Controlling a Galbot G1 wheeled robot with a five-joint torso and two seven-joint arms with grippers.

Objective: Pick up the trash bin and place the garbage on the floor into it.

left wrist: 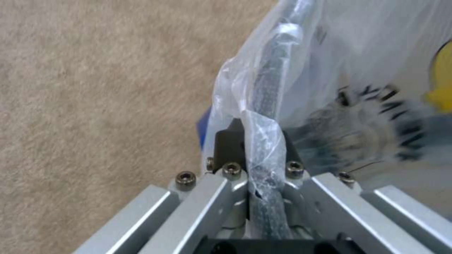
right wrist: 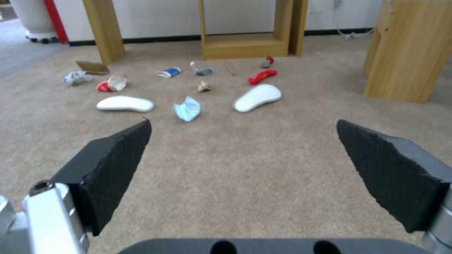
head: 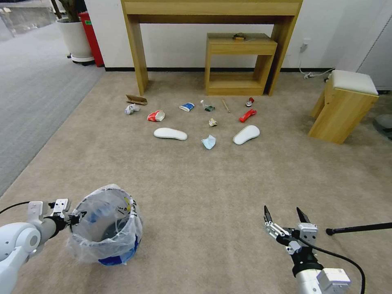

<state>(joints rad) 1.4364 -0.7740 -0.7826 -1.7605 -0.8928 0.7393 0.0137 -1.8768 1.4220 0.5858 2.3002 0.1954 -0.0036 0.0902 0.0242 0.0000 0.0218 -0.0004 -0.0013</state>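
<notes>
The blue trash bin [head: 107,230], lined with a crinkly clear bag, stands on the beige floor [head: 204,183] at my near left. My left gripper [head: 76,217] is shut on its rim [left wrist: 271,77], pinching rim and bag [left wrist: 256,141]. My right gripper [head: 286,214] hovers open and empty at the near right [right wrist: 244,123]. The garbage lies farther ahead: two white insoles [head: 170,133] [head: 246,134], a blue mask [head: 208,141], crumpled paper [head: 212,122], a red-white cup [head: 156,116], a blue carton [head: 187,107], a small bottle [head: 207,106], a stick [head: 226,105], a red can [head: 249,101], a red wrapper [head: 247,115] and cardboard [head: 136,99].
A tall wooden table [head: 134,53] and a small wooden shelf [head: 239,61] stand at the wall behind the litter. A cushioned wooden stool [head: 347,106] is at the right, and a black rod [head: 359,228] lies near my right arm. Grey carpet [head: 32,90], a planter and a red bin are far left.
</notes>
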